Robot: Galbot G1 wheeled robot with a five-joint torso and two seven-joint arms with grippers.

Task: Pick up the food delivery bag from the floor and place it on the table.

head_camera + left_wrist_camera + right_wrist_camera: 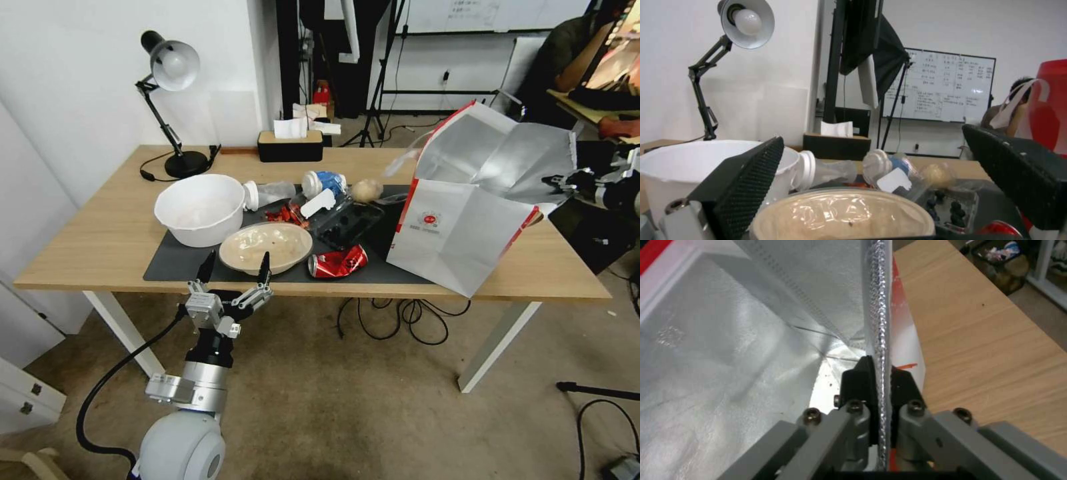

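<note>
**Bag on the table's right end, rim clamped in the right gripper**

The large boxy white food delivery bag with crinkled silver foil lining and red edges (467,220) stands on the light-wood table (107,233) at its right end, one lower corner reaching the front edge, mouth open and tilted toward the right. The right gripper (880,380) has its black fingers pressed together on the foil-lined rim at the bag's right side. The left gripper (235,267) hovers just in front of the table's front edge with fingers spread apart, holding nothing.

Risks, as I judge them: the bag looks light and leans, with a corner at the front edge, so letting go while it is tilted could let it tip or slide down to the brownish-grey floor (347,400). A sideways pull on the pinched rim could drag it along the table.

Clutter on the dark grey mat (180,263) crowds the bag's left side: a crushed red can (338,262), a clear plastic tray (350,223), a beige round bowl (265,247), a white plastic bowl (199,208), a clear bottle with blue label (325,183). A black desk lamp (172,100) and black tissue box (291,145) stand along the back edge. Pushing the bag leftward would knock these.
</note>
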